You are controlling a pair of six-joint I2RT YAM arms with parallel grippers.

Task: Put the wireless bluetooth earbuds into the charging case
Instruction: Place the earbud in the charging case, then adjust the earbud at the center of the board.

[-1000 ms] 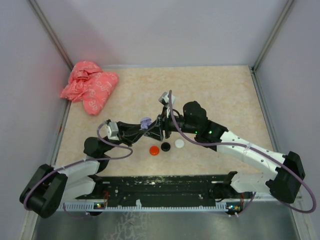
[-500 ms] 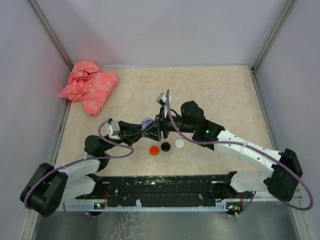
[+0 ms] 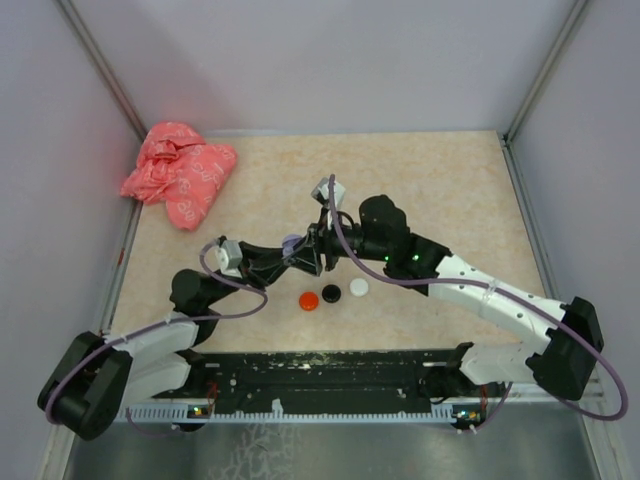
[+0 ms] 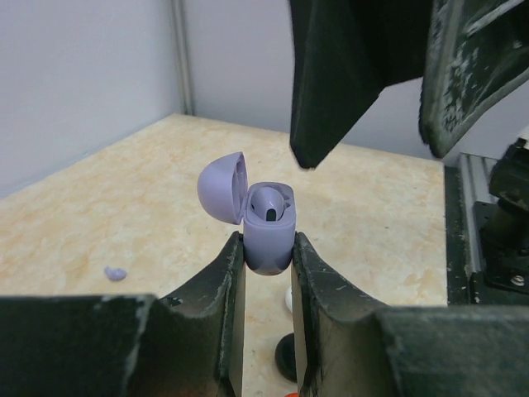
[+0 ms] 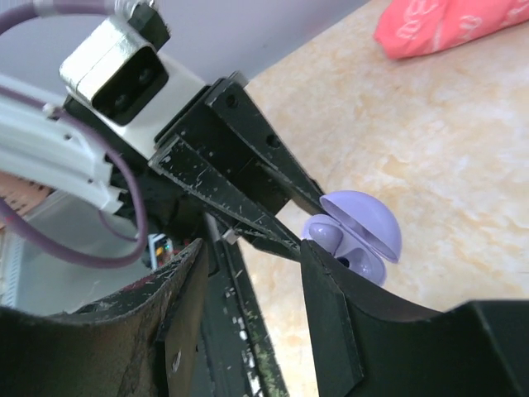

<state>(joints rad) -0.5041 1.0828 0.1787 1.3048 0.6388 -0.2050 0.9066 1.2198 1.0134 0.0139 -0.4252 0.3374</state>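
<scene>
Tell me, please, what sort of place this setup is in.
Likely a robotics lab test cell: a left arm and right arm bolted to one rail, on a beige tabletop boxed in by plain grey panels.

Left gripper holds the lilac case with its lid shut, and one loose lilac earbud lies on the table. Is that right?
No, the lid is open, not shut. The left wrist view shows the left gripper pinching the lilac case with its lid swung back, and one loose lilac earbud lying on the table.
</scene>
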